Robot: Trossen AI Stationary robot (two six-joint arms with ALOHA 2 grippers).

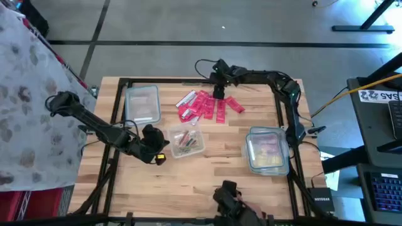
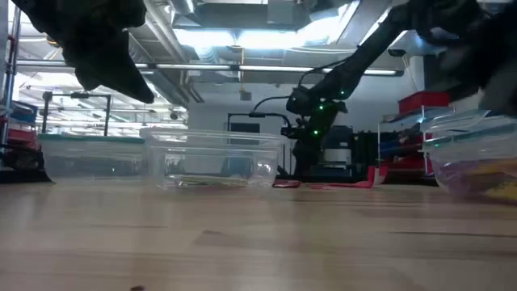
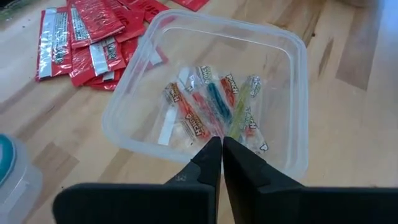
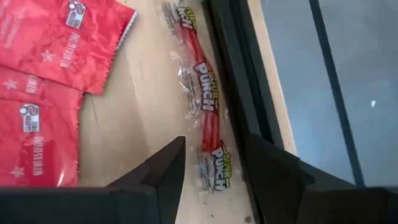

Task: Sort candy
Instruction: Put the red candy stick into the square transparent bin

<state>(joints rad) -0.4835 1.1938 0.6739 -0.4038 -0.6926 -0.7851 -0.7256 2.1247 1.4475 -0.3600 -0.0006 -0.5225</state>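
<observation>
Red candy (image 4: 200, 106), a long clear-wrapped stick, lies along the table's far edge beside the red packets (image 1: 204, 105). Right gripper (image 4: 211, 165) hangs over it, fingers apart. It looks light, floppy, slippery; pinch mid-length. Left gripper (image 3: 221, 163), fingers together, hovers above the middle tub (image 3: 127, 102).

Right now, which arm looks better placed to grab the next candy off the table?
The right. Its open gripper straddles a clear-wrapped red candy stick by the table's edge, while the left gripper is shut above the clear tub.
</observation>
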